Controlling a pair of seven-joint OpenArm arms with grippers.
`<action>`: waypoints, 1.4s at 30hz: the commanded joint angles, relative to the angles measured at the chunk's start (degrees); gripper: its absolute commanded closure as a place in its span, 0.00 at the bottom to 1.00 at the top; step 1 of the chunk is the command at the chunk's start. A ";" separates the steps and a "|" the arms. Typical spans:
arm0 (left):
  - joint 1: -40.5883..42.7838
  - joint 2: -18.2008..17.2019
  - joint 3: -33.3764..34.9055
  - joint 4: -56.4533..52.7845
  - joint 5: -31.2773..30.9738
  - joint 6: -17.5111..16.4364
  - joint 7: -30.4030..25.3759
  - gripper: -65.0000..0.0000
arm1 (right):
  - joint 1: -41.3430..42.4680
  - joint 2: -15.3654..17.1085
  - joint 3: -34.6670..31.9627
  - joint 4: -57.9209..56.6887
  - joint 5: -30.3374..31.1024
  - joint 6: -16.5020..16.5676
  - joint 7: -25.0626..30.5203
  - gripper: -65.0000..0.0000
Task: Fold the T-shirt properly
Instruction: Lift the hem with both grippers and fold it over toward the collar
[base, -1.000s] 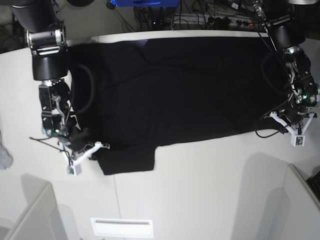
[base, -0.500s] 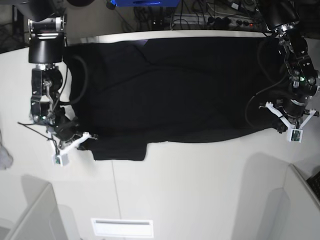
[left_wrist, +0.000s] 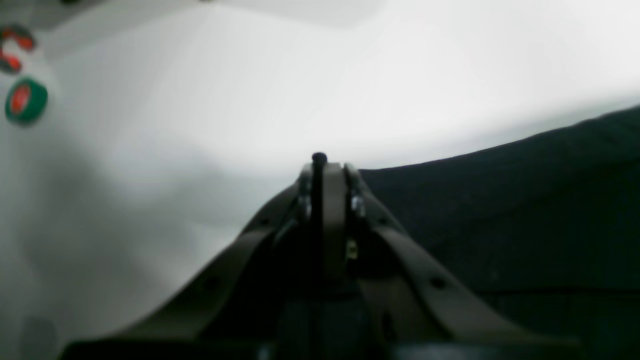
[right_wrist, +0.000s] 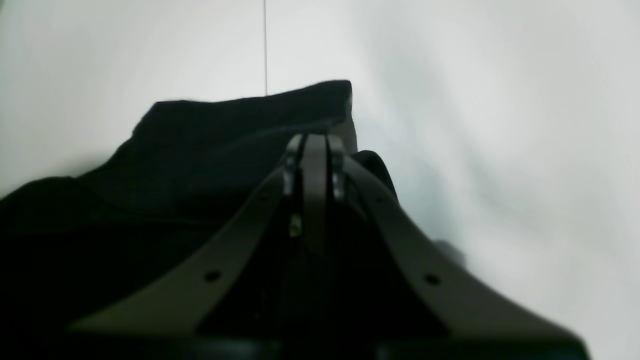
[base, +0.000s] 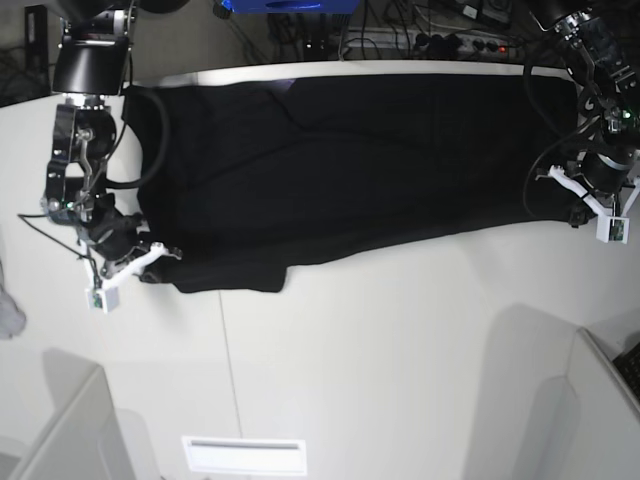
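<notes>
The black T-shirt (base: 340, 160) lies plain side up, stretched wide across the white table (base: 400, 340). My right gripper (base: 160, 258) is at the shirt's near left corner, beside a short sleeve (base: 235, 275). In the right wrist view the gripper (right_wrist: 315, 145) is shut with black cloth (right_wrist: 225, 130) bunched around its fingers. My left gripper (base: 565, 205) is at the shirt's right edge. In the left wrist view it (left_wrist: 327, 165) is shut, with a dark strip pinched between the fingers and the shirt (left_wrist: 500, 210) running off to the right. No print shows.
A small grey-white cloth scrap (base: 8, 315) lies at the table's left edge. White panels stand at the front left (base: 60, 430) and front right (base: 600, 400). Cables and a blue object (base: 290, 5) are behind the table. Round red-and-green buttons (left_wrist: 25, 100) show in the left wrist view.
Both grippers have moved outward and toward the back of the table. The shirt is pulled wider and flatter, and its near edge and sleeve have slid back.
</notes>
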 joint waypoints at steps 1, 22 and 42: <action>0.32 -1.26 -1.07 1.74 -1.09 0.12 -0.96 1.00 | 0.52 0.64 0.41 1.58 0.44 0.14 0.84 1.00; 5.16 -4.07 -1.60 3.06 -3.91 0.12 -0.96 1.00 | -12.32 0.55 0.50 16.00 0.61 0.05 0.84 1.00; 13.33 -3.98 -7.49 3.85 -3.91 -3.93 -0.96 1.00 | -14.51 -2.44 7.62 22.94 0.61 0.14 -11.46 1.00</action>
